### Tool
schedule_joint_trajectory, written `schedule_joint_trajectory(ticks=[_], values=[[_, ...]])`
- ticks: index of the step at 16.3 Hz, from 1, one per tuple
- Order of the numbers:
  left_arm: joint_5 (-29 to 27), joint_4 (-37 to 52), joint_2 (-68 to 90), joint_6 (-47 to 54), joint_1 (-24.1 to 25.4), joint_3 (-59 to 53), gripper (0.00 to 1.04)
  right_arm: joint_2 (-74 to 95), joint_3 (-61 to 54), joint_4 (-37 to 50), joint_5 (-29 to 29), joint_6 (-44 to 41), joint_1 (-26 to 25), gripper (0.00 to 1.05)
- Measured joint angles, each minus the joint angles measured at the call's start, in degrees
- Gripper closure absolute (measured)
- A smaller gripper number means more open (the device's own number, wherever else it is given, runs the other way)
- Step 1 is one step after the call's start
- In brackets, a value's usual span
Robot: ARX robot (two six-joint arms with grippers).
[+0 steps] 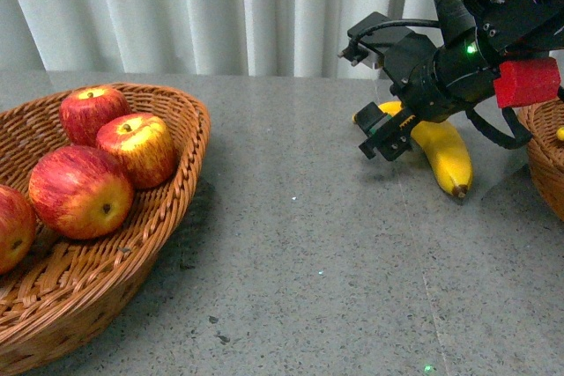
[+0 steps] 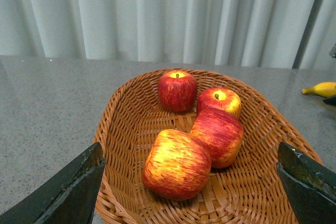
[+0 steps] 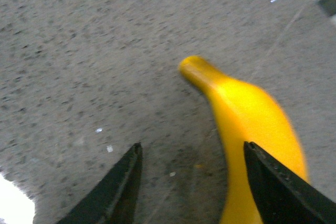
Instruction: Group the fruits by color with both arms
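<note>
Several red apples streaked with yellow lie in a wicker basket [image 1: 181, 129] at the left; one apple [image 1: 79, 191] is in its middle. In the left wrist view my left gripper [image 2: 190, 150] hangs open above that basket [image 2: 126, 129], its fingers apart on either side of the nearest apple [image 2: 176, 163]. A yellow banana [image 1: 445, 156] lies on the table at the right. My right gripper [image 1: 388, 134] is half open and closing at its stem end. In the right wrist view the banana [image 3: 252, 124] lies by one finger [image 3: 273, 182], partly inside the right gripper [image 3: 193, 145].
A second wicker basket [image 1: 546, 160] shows at the right edge, with something yellow [image 1: 560, 134] in it. The right arm carries a red block [image 1: 526, 83]. The grey stone table [image 1: 308, 261] ends at white curtains [image 1: 220, 6] behind.
</note>
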Motion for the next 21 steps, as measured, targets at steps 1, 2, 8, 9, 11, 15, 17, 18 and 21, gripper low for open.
schedule_joint_trajectory(ticks=[1, 2, 8, 9, 11, 15, 17, 18, 21], values=[[0.0, 0.0, 0.0, 0.0, 0.0, 0.0, 0.07, 0.42, -0.52, -0.74, -0.7, 0.2, 0.35, 0.53], [0.0, -0.02, 0.0, 0.02, 0.0, 0.0, 0.07, 0.74, -1.07, 0.31, -1.07, 0.63, 0.48, 0.64], [-0.02, 0.0, 0.0, 0.0, 0.0, 0.0, 0.07, -1.36, -2.89, -0.2, -6.4, 2.99, 0.55, 1.02], [-0.02, 0.0, 0.0, 0.02, 0.0, 0.0, 0.07, -2.69, -3.41, -0.42, -9.4, 4.59, 0.17, 0.91], [-0.02, 0.0, 0.0, 0.0, 0.0, 0.0, 0.07, -7.74, -3.63, 1.7, -15.91, 8.87, -0.9, 0.66], [-0.02, 0.0, 0.0, 0.02, 0.0, 0.0, 0.07, -9.92, -2.75, -0.2, -16.7, 13.27, -5.88, 0.16], [0.0, 0.0, 0.0, 0.02, 0.0, 0.0, 0.07, -8.59, -2.27, -1.81, -14.12, 13.64, -6.03, 0.07], [-0.04, 0.0, 0.0, 0.0, 0.0, 0.0, 0.07, -7.76, -0.35, -4.33, -11.72, 13.14, -5.53, 0.07], [-0.02, 0.0, 0.0, 0.02, 0.0, 0.0, 0.07, -4.11, 7.21, -12.57, -7.08, 12.44, -4.11, 0.07]])
